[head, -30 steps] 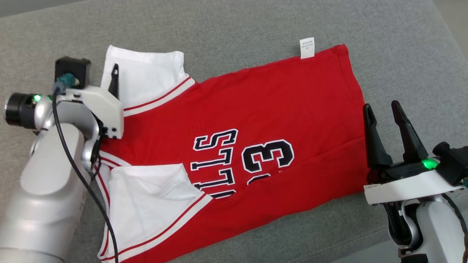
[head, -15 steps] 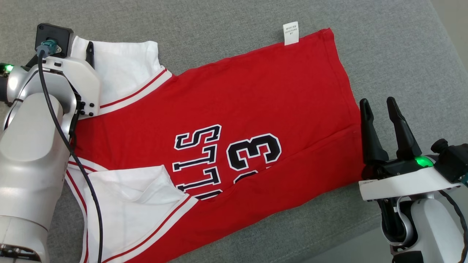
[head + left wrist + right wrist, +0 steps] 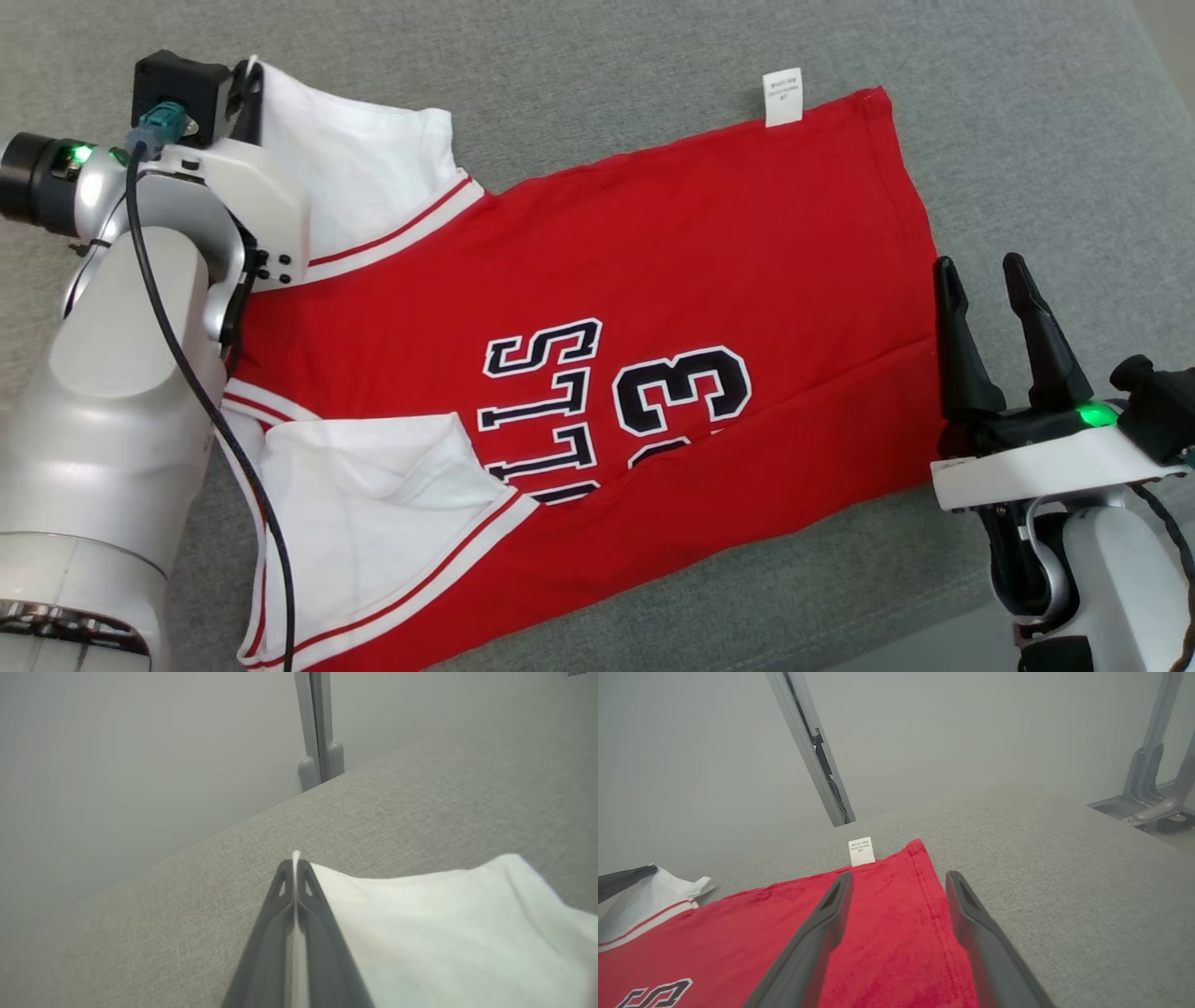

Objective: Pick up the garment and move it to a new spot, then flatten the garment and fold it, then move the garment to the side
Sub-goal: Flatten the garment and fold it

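The garment [image 3: 653, 261] is a red jersey with white sleeves and black-and-white lettering, lying on the grey cushion [image 3: 560, 56] with its near side folded over the front. My left gripper [image 3: 250, 86] is at the far left, shut on the outer corner of the upper white sleeve [image 3: 364, 177]. In the left wrist view the sleeve's white edge [image 3: 444, 914] is pinched between the closed left gripper [image 3: 294, 864]. My right gripper [image 3: 978, 269] stands open at the jersey's right hem. In the right wrist view the right gripper [image 3: 900, 877] straddles that red hem [image 3: 887, 933], a little above it.
A white label [image 3: 782, 96] sticks out from the jersey's far edge, also seen as the label [image 3: 861, 851]. The cushion's edge runs along the lower right [image 3: 934, 644]. Grey metal frame posts [image 3: 320, 728] [image 3: 812, 751] [image 3: 1153, 779] stand beyond the cushion against a pale wall.
My left gripper has gone from open to shut on the sleeve corner, which now stands slightly raised. The head camera has shifted. The right gripper holds its place, still open.
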